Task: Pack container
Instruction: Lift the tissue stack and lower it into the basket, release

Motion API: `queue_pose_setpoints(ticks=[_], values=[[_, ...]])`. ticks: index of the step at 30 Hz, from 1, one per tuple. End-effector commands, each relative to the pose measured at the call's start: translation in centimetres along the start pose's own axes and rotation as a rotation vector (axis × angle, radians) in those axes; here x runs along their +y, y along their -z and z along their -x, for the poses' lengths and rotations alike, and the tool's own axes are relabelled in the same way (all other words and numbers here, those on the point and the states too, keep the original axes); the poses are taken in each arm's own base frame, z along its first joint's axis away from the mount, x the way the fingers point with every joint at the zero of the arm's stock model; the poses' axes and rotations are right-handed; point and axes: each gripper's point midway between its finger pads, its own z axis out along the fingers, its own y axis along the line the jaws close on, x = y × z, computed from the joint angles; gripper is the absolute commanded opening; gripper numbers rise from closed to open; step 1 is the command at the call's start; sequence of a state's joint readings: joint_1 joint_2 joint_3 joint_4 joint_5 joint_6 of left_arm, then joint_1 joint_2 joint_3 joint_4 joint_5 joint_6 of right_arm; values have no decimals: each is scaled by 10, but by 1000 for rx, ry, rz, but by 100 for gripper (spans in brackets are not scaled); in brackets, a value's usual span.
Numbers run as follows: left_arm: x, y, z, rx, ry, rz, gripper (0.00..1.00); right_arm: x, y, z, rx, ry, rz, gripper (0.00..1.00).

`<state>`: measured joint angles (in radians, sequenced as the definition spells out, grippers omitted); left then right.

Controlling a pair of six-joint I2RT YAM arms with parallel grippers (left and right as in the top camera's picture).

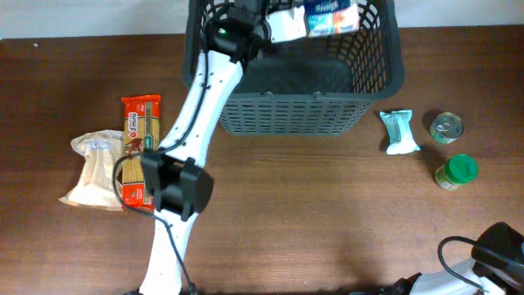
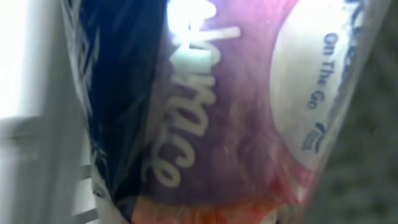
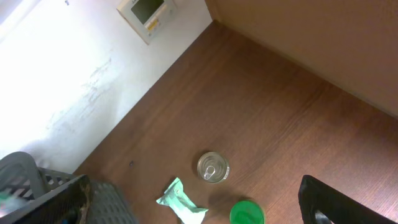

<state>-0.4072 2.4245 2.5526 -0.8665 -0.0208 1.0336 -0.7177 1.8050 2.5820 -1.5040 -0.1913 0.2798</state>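
Observation:
The container, a dark grey slotted basket (image 1: 295,106), stands at the back middle; its corner shows in the right wrist view (image 3: 43,190). My left gripper (image 1: 246,18) reaches inside it at the back left. A purple packet (image 2: 211,118) with white lettering fills the left wrist view and hides the fingers, so it appears held. Its blue part shows in the basket at the back. My right gripper (image 1: 499,246) is high at the front right corner, open and empty; both dark fingers show.
A spaghetti pack (image 1: 141,135) and a pale bag (image 1: 97,168) lie to the left. To the right of the basket lie a mint-green packet (image 1: 399,131) (image 3: 181,202), a tin can (image 1: 446,127) (image 3: 212,167) and a green-lidded jar (image 1: 456,170) (image 3: 247,213).

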Motion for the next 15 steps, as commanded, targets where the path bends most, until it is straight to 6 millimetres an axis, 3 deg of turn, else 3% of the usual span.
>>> queue_pose_setpoints(ticks=[1,5,9,11,13,15], values=[[3,-10,-9,25,-10,17,13,-1,7,2,-17,2,-7,99],[-15,-31,-20,55,-11,-33,36,-1,7,2,-17,2,-7,99],[-13,-24,-17,58,66,-24,62,-1,7,2,-18,2,-7,99],[0,-8,-10,38,158,9,87,-1,7,2,-17,2,-7,99],[21,17,-4,16,260,64,94,-1,7,2,-18,2,-7,99],[50,58,0,-18,390,136,99,-1,7,2,-17,2,-7,99]])
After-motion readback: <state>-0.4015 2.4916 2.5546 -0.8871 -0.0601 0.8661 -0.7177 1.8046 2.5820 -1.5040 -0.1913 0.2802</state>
